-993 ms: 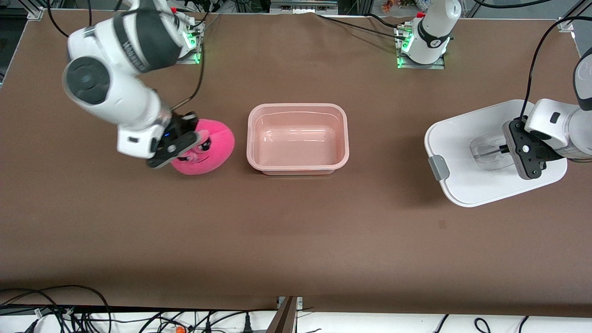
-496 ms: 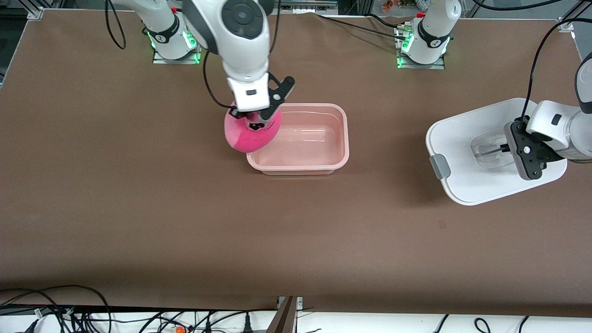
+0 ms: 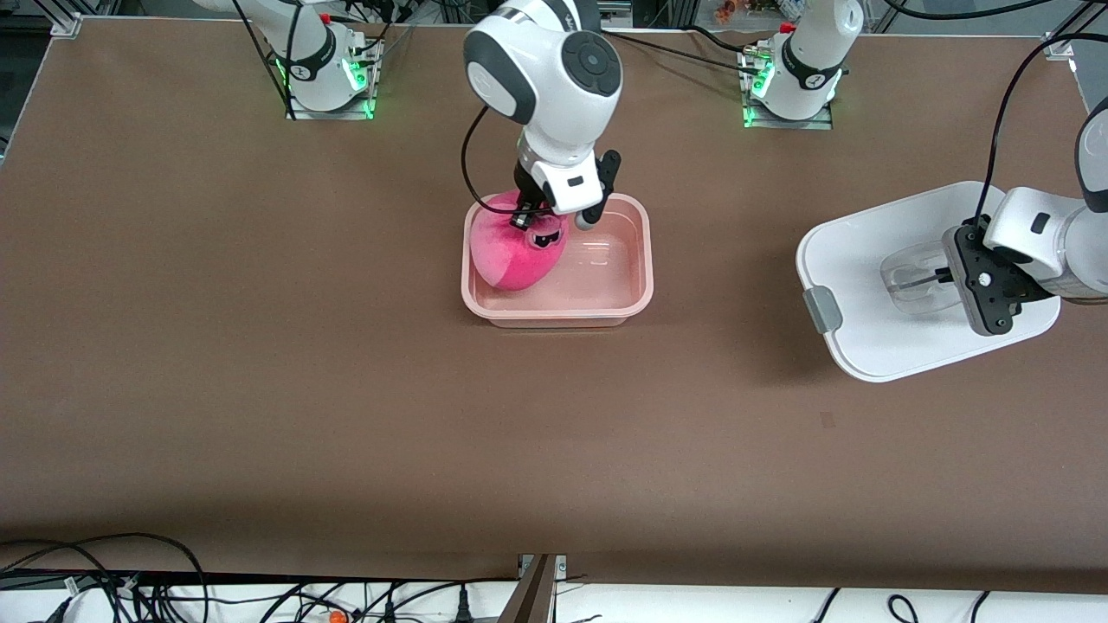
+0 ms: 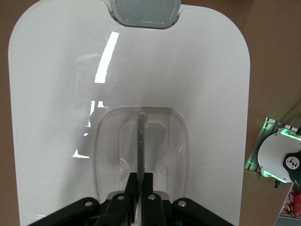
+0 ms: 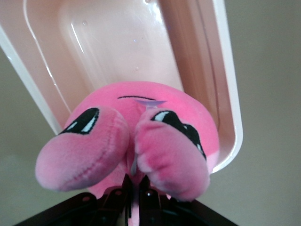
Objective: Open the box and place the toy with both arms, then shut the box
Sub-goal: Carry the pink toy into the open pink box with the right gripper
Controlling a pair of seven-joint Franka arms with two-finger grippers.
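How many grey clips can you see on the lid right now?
1. A grey clip sits on the lid's end toward the box. The left arm may hide another.

Right gripper (image 3: 547, 227) pinched on pink toy (image 3: 512, 257), holding it over open box (image 3: 636, 298) at box's end toward right arm. Box at table (image 3: 260, 389) centre, lid off. Left gripper (image 3: 950, 278) clamped on handle of white lid (image 3: 866, 251), toward left arm's end of table, well apart from box.
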